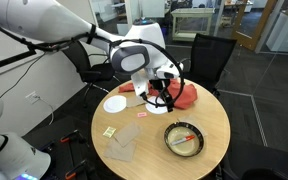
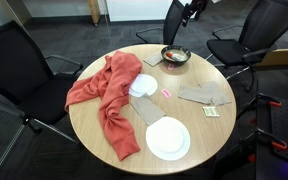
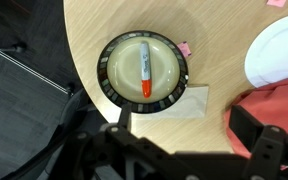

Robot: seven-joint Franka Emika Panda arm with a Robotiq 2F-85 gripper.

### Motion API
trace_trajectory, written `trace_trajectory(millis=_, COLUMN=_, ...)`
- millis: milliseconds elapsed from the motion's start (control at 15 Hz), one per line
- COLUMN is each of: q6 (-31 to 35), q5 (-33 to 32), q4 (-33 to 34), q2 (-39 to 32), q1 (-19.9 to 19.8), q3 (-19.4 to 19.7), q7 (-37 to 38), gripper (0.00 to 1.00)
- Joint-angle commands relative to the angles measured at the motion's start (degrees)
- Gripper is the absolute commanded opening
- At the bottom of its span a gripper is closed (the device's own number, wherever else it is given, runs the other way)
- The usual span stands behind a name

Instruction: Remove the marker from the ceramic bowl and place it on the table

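Observation:
The ceramic bowl (image 3: 106, 70), with a dark rim and pale inside, stands near the edge of the round wood table (image 3: 224, 25). The marker (image 3: 144, 66) lies inside it, white-bodied with a red-orange end. The bowl shows in both exterior views (image 1: 184, 139) (image 2: 175, 56), with the marker as a thin red streak (image 1: 187, 137). My gripper (image 3: 184, 128) is open and empty. It hangs well above the table, beside the bowl and next to the red cloth (image 1: 184, 96), as an exterior view (image 1: 163, 95) shows.
A pale napkin (image 3: 179, 101) lies against the bowl, with a pink note (image 3: 185, 48) nearby. White plates (image 2: 168, 138) (image 2: 142, 85) and the red cloth (image 2: 109, 95) cover much of the table. Tan paper (image 1: 122, 150) lies near the front. Black chairs (image 2: 19, 65) ring the table.

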State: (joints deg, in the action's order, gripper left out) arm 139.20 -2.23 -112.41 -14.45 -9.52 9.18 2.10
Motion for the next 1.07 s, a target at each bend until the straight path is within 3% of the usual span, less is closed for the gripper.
trace_trajectory(millis=0, q6=1.09, q5=2.02, q4=5.48, q2=-6.61, q1=-1.13, q3=0.25, q7=0.52, gripper=1.00)
trace_trajectory(millis=1000, q6=0.50, q5=1.89, q4=21.33, q2=-27.81, q1=-3.76, q3=0.60, q7=0.42, gripper=1.00)
